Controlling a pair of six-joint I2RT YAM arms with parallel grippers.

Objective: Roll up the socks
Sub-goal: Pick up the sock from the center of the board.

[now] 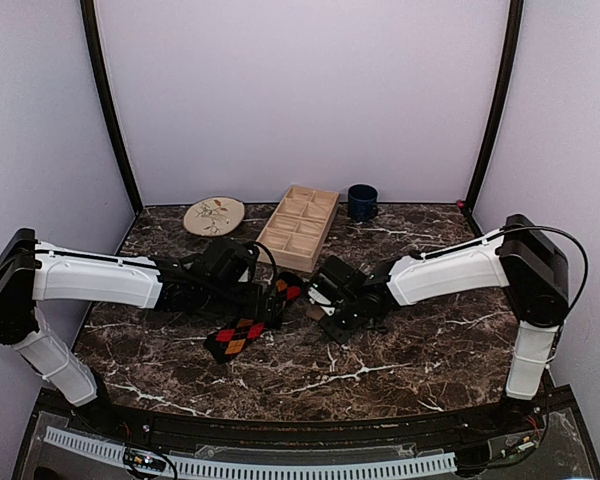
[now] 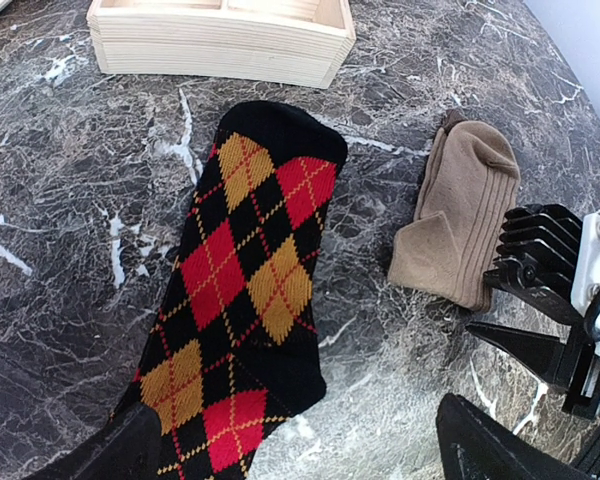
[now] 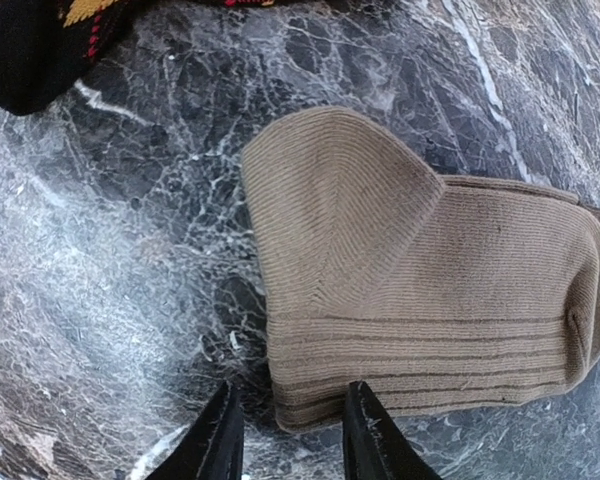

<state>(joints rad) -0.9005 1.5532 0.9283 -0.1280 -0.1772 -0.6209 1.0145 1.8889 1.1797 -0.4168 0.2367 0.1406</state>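
Observation:
A black argyle sock (image 2: 245, 290) with red and orange diamonds lies flat on the marble table; it also shows in the top view (image 1: 240, 337). A folded tan ribbed sock (image 3: 420, 280) lies to its right (image 2: 465, 225). My left gripper (image 2: 305, 455) is open just above the table, its fingers either side of the argyle sock's near end. My right gripper (image 3: 290, 435) is open, its fingertips (image 3: 218, 440) straddling the near corner of the tan sock at table level. In the top view both grippers meet at the table's middle, left (image 1: 268, 298) and right (image 1: 327, 303).
A wooden compartment tray (image 1: 298, 228) stands behind the socks, close to them in the left wrist view (image 2: 220, 45). A patterned plate (image 1: 214, 215) and a dark blue mug (image 1: 362, 202) sit at the back. The right gripper's body (image 2: 560, 300) is right of the tan sock.

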